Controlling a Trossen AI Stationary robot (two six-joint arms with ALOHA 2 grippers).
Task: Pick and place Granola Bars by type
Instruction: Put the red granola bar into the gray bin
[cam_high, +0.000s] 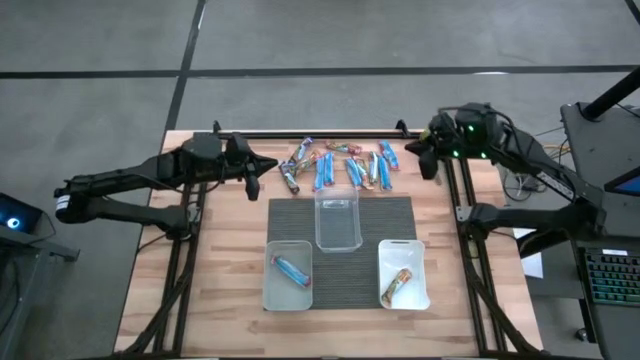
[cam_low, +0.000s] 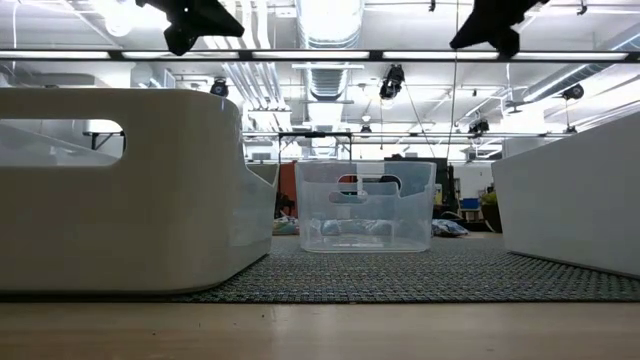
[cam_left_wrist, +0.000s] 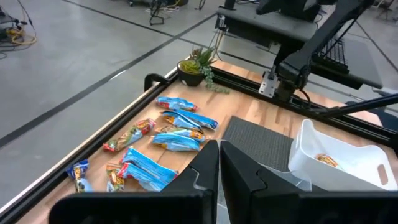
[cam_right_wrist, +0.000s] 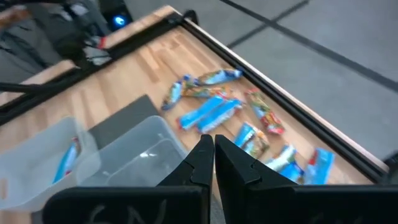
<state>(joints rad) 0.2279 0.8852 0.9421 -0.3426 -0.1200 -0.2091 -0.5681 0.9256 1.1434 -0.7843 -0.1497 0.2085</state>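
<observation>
The left gripper (cam_high: 262, 172) hangs above the table's far left part, its fingers clenched together on nothing, and the nearest of the Granola Bars (cam_high: 340, 165) lie just beyond its tips: a loose scatter of mostly blue wrappers, with a few orange and red ones, strung along the table's far edge (cam_high: 330, 136) between the two arms. The right gripper (cam_high: 428, 160) is at the other end of that scatter, also pressed shut and empty, with the last blue bar (cam_high: 388, 155) just beside it. Nearer the table's front than both grippers, a dark woven mat (cam_high: 395, 218) carries three tubs. The clear tub (cam_high: 338, 220) sits in the middle, closest to the scatter and about midway between the grippers. Farther forward, the left tub (cam_high: 287, 275) holds one blue bar (cam_high: 292, 269), on the left gripper's side, and the right tub (cam_high: 404, 273) holds one orange bar (cam_high: 397, 285), on the right gripper's side. In the left wrist view a small green plant (cam_left_wrist: 199, 63) in a dark pot stands at the table's far corner past the bars, near the right arm's base.
</observation>
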